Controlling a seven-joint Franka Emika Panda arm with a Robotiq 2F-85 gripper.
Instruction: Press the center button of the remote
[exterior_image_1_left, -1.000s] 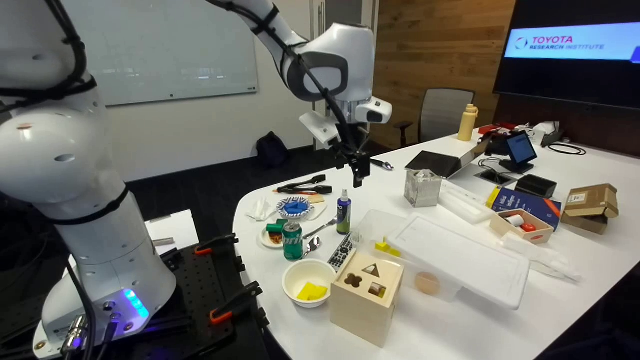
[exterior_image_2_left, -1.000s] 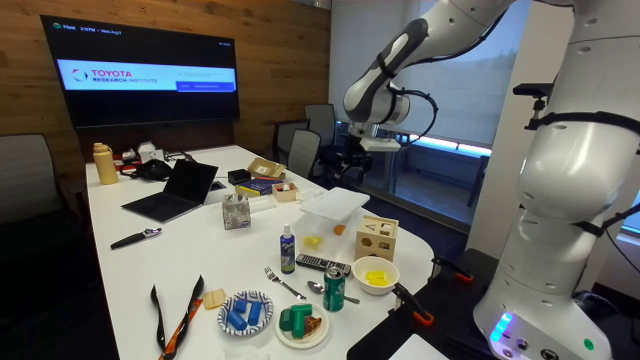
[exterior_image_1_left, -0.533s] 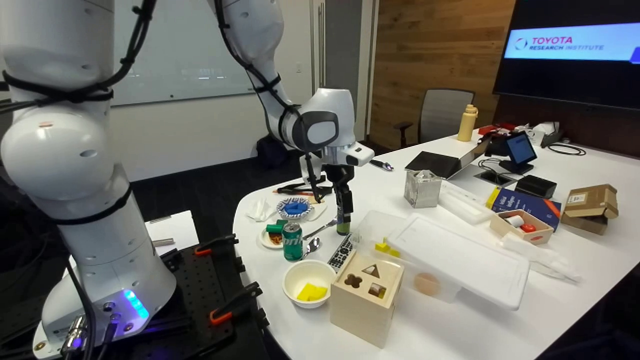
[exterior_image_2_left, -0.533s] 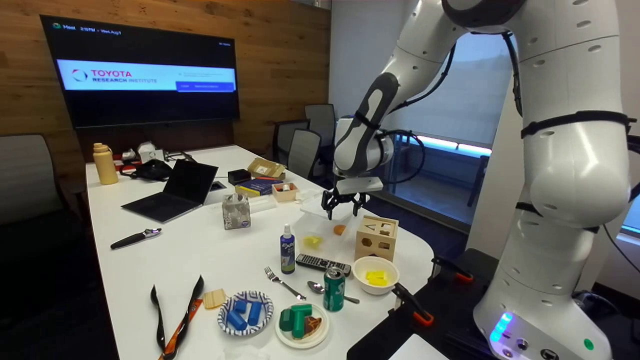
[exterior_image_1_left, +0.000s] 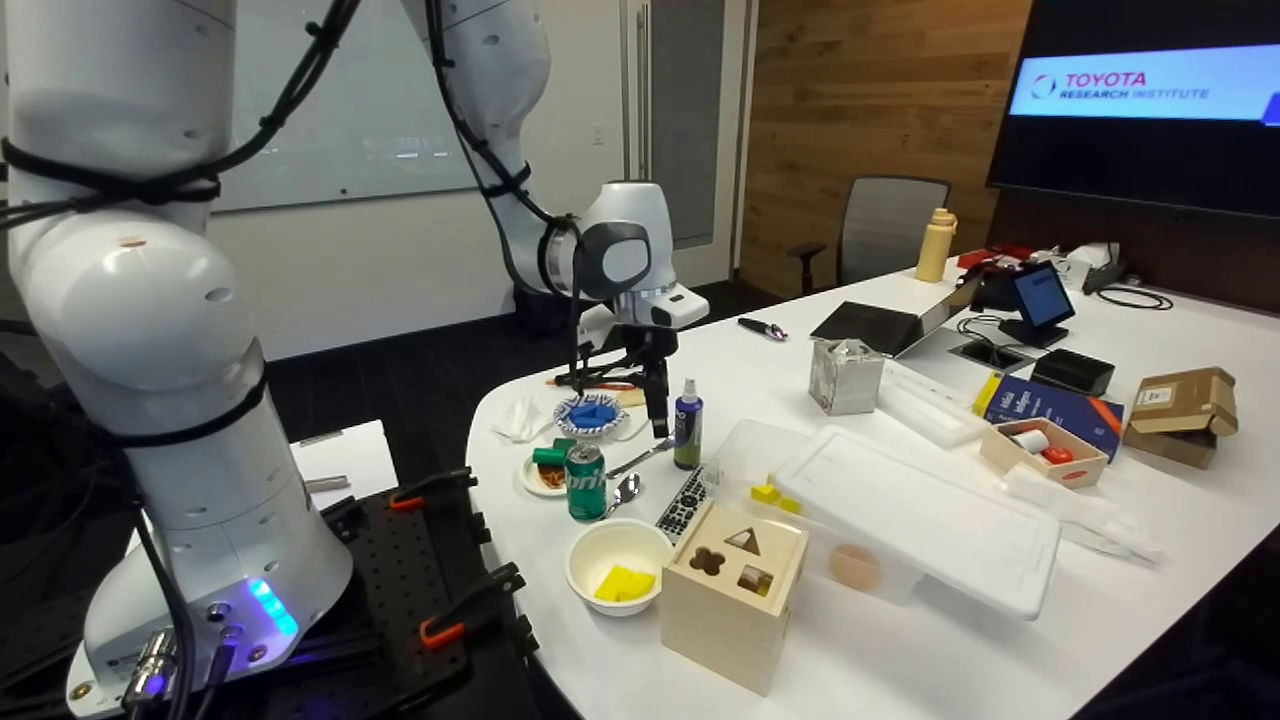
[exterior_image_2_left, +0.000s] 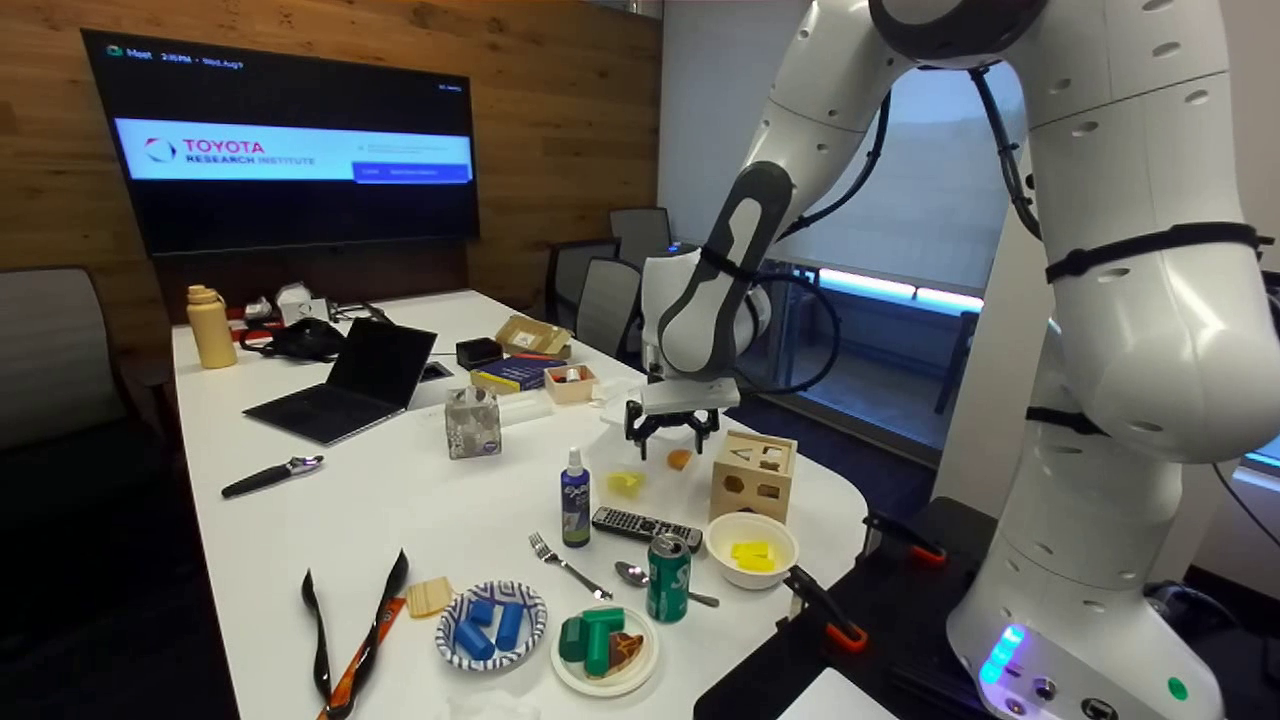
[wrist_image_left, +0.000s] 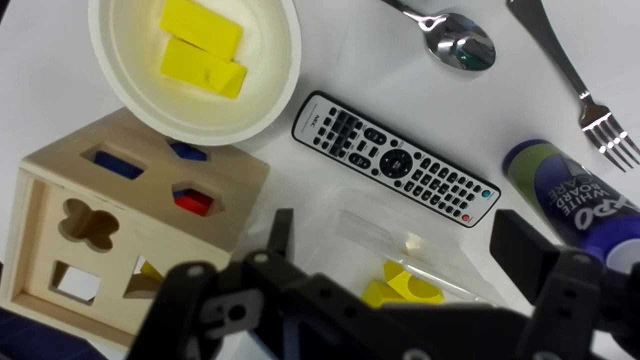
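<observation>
The remote (wrist_image_left: 345, 131) lies face up on the white table, a grey-white slab with black buttons. Its round black center button (wrist_image_left: 396, 163) is plainly visible in the wrist view. The remote also shows in both exterior views (exterior_image_1_left: 682, 505) (exterior_image_2_left: 646, 527), partly hidden by the wooden box in one of them. My gripper (wrist_image_left: 392, 220) is open and empty, with its two black fingers spread wide. In an exterior view the gripper (exterior_image_2_left: 671, 448) hangs pointing down, well above the table. In the wrist view the remote lies ahead of the fingertips, not touched.
Around the remote stand a spray bottle (wrist_image_left: 575, 195), a clear plastic bin (wrist_image_left: 360, 227), a wooden shape box (wrist_image_left: 200, 165) and a white bowl (wrist_image_left: 270, 107) with yellow blocks. A spoon (wrist_image_left: 457, 42), a fork (wrist_image_left: 565, 65) and a green can (exterior_image_1_left: 586, 485) are also near.
The arm has come down and back toward its base, bringing the gripper from high and far to lower over the table. The gripper has turned, its fingers now clearly spread. The objects have not moved.
</observation>
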